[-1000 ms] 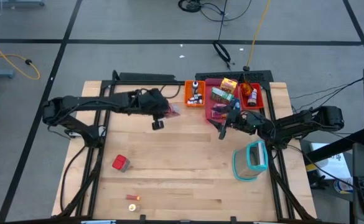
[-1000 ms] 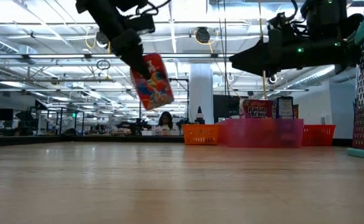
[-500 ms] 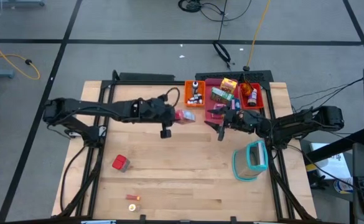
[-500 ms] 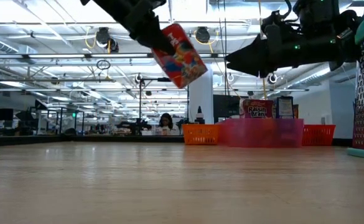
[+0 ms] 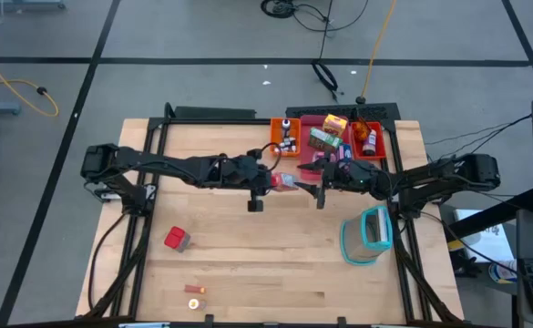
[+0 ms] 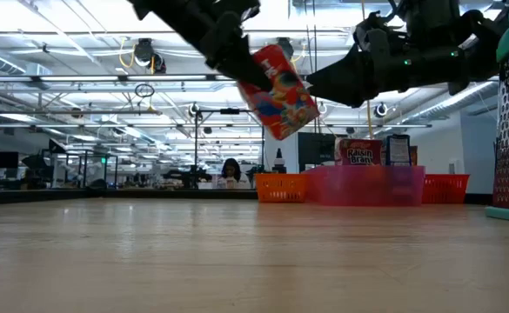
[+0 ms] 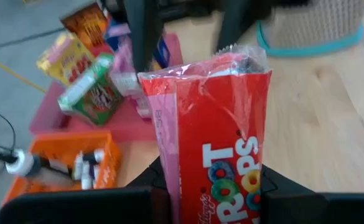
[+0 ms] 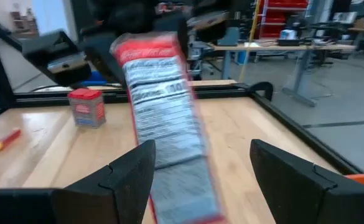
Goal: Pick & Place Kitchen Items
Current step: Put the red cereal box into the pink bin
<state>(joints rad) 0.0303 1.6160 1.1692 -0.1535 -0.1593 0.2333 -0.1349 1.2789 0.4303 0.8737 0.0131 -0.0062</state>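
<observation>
The left gripper (image 5: 268, 179) is clamped on a red printed cereal carton (image 5: 282, 180), held tilted and clear above the pale wooden worktop (image 5: 248, 255), just short of the flat pink tray (image 5: 308, 169). In the left wrist view the carton (image 7: 222, 149) stands between that arm's dark fingers (image 7: 76, 208). The right gripper (image 5: 320, 179) faces the carton from the pink tray's side, fingers spread wide, the carton's grey-printed back (image 8: 166, 143) lying between them without visible contact.

Beside the pink tray: a flat orange tray (image 5: 286, 137) holding small dark-capped bottles (image 5: 287, 141); in the pink tray, a green carton (image 5: 324, 138) and a yellow carton (image 5: 335, 122). A flat red tray (image 5: 368, 146) adjoins it on the other side. Well apart from the pink tray, a red cube (image 5: 176, 240) and small orange bits (image 5: 194, 292) lie on the worktop. A teal-rimmed perforated container (image 5: 366, 235) stands near the right arm
</observation>
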